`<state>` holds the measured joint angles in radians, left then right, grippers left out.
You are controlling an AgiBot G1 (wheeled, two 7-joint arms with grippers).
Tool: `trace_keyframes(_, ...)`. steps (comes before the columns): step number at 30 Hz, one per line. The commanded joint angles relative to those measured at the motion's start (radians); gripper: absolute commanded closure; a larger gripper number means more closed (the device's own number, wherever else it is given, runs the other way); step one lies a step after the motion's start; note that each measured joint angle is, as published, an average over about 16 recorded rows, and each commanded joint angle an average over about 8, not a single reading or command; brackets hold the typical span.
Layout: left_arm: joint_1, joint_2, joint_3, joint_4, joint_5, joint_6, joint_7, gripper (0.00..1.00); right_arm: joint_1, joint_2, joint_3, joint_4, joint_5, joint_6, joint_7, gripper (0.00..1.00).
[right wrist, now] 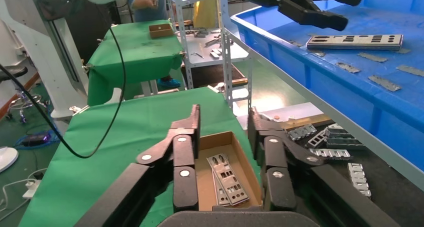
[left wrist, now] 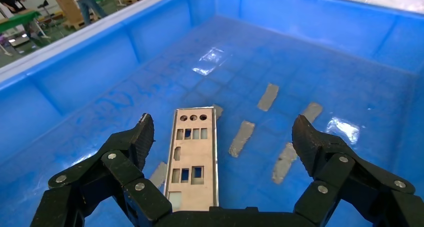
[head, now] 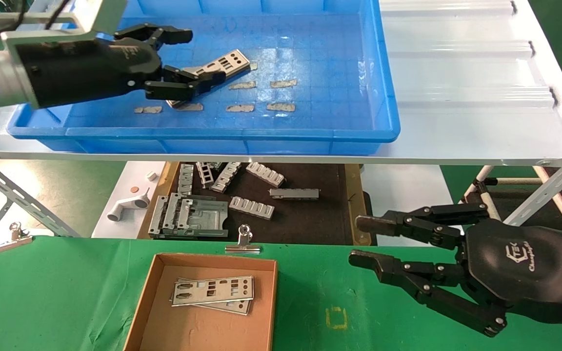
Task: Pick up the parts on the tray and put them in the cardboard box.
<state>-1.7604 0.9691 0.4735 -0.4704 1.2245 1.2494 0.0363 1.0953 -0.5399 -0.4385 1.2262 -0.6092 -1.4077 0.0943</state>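
On the green cloth point(head: 66, 292) the cardboard box point(head: 151, 297) holds two plates; the right gripper point(head: 364, 241) idles beside it, fingers apart. Farther, in the blue tray point(head: 339, 58), the left gripper point(head: 186, 61) straddles the last plate point(head: 225, 63), fingers spread, seemingly untouching; thin metal may skid off the gridded floor

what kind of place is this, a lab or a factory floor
Most likely a factory or workshop floor set up as a parts-sorting station. A blue tray on a white metal shelf holds a punched metal plate, grey brackets lie on a lower level, and more green-covered benches stand behind.
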Motion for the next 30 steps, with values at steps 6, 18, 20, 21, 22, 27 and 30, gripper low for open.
trace_keyframes(6,-0.080,0.055,0.026,0.172,0.043,0.015,0.092,0.00,0.000,0.000,0.000,0.000,0.000,0.000,0.000,1.00)
trace_keyframes(18,-0.129,0.108,0.031,0.343,0.056,-0.018,0.194,0.95,0.000,0.000,0.000,0.000,0.000,0.000,0.000,1.00)
trace_keyframes(20,-0.135,0.115,0.031,0.360,0.056,-0.021,0.205,1.00,0.000,0.000,0.000,0.000,0.000,0.000,0.000,1.00)
trace_keyframes(21,-0.137,0.117,0.031,0.368,0.057,-0.022,0.210,1.00,0.000,0.000,0.000,0.000,0.000,0.000,0.000,1.00)
trace_keyframes(22,-0.139,0.120,0.031,0.375,0.057,-0.022,0.216,1.00,0.000,0.000,0.000,0.000,0.000,0.000,0.000,1.00)
trace_keyframes(27,-0.147,0.125,0.029,0.403,0.054,-0.029,0.241,1.00,0.000,0.000,0.000,0.000,0.000,0.000,0.000,1.00)
trace_keyframes(30,-0.150,0.126,0.027,0.417,0.052,-0.036,0.253,1.00,0.000,0.000,0.000,0.000,0.000,0.000,0.000,1.00)
